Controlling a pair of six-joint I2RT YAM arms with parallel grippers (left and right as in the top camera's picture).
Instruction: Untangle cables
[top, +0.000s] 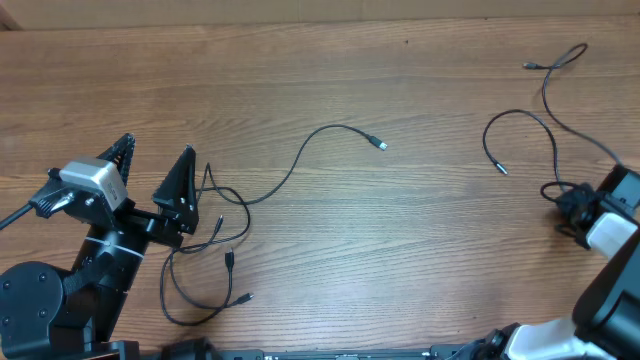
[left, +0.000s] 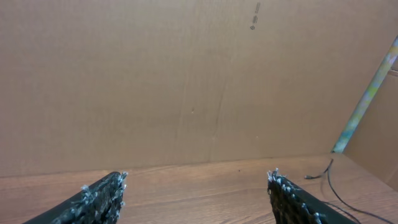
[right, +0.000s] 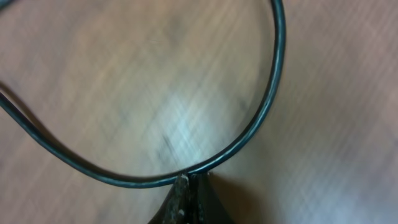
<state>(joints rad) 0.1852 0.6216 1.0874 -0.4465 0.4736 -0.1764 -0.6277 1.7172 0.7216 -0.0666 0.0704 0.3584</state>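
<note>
Thin black flexible cables (top: 222, 232) lie tangled on the brown wooden table (top: 400, 260) at eight o'clock, beside the wide-open left gripper (top: 159, 146). At three o'clock, the right gripper (right: 188, 182) pinches a separate black cable (right: 261, 118).

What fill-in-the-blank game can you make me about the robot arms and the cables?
1. The left gripper is not shut, it is ____.
2. The right gripper is ____ on a thin black cable.
3. The tangled cables lie beside the ____ gripper.
4. The table looks like it is made of ____.

Missing words: open; shut; left; wood.
</note>
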